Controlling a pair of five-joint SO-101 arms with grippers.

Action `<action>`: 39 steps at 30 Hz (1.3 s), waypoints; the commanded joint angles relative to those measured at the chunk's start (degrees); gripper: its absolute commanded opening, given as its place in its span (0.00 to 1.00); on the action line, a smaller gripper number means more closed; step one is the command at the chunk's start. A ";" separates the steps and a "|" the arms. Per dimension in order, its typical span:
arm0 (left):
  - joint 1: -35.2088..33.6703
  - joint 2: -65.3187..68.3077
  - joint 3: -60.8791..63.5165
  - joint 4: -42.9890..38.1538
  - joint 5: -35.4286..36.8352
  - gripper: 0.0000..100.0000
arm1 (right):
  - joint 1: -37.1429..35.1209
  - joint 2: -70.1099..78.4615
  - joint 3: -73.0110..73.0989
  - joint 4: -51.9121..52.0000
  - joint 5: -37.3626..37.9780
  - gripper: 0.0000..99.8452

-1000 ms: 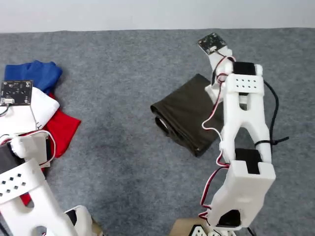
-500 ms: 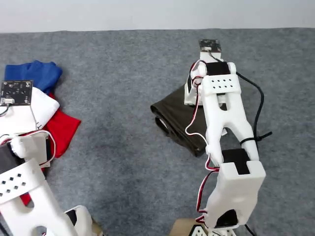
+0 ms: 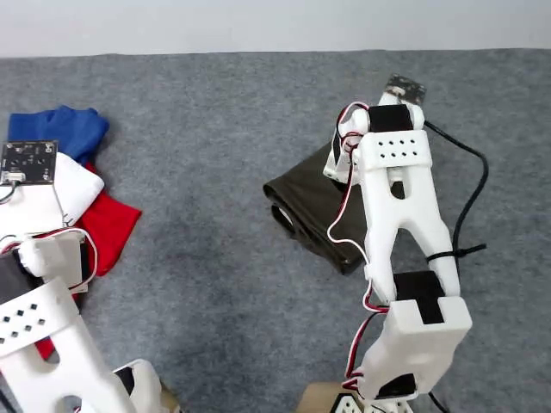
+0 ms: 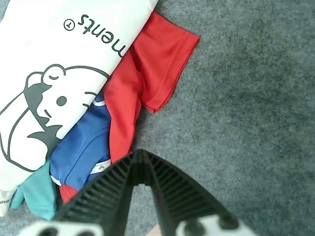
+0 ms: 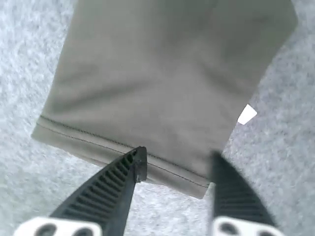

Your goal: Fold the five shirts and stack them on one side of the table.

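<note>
The folded dark shirt [image 3: 312, 200] lies right of centre on the grey counter [image 3: 207, 112]. The right tool [image 5: 178, 161] is spread wide above its hemmed edge and grips nothing. At the left edge the white shirt [image 3: 76, 185], red shirt [image 3: 112, 225] and blue shirt [image 3: 73, 129] lie heaped. The left tool [image 4: 143, 158] is beside them, closed and empty.

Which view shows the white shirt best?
The left wrist view: the white shirt lies broad, print plain. In the high view a camera board covers part. The right wrist view faces the dark shirt.
</note>
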 commanded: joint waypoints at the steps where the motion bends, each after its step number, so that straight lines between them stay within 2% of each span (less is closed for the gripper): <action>1: 0.44 -0.88 -1.71 -0.35 -0.35 0.00 | 0.75 2.59 -3.08 -0.66 -3.69 0.40; 8: 0.44 -0.70 -1.71 -0.35 -0.35 0.00 | 0.75 12.97 -3.25 -7.34 -4.92 0.41; 15: 0.44 -0.70 -1.63 -0.35 -0.35 0.00 | 3.91 16.48 -3.25 -14.29 -4.92 0.41; 22: 0.44 -0.62 -1.63 -0.62 -0.44 0.00 | 3.74 20.97 -3.34 -21.14 -3.08 0.41; 29: 0.44 -0.62 -1.63 -0.70 -0.44 0.00 | 2.07 23.60 -3.34 -22.55 -2.81 0.41; 32: 0.44 -0.62 -1.63 -0.79 -0.44 0.00 | 1.36 24.48 -3.34 -22.37 -2.81 0.35; 36: 0.44 -0.62 -1.63 -0.79 -0.44 0.00 | 1.19 25.10 -3.69 -22.64 -2.64 0.18; 39: 0.44 -0.62 -1.63 -0.79 -0.44 0.00 | 1.45 25.19 -4.57 -22.55 0.26 0.06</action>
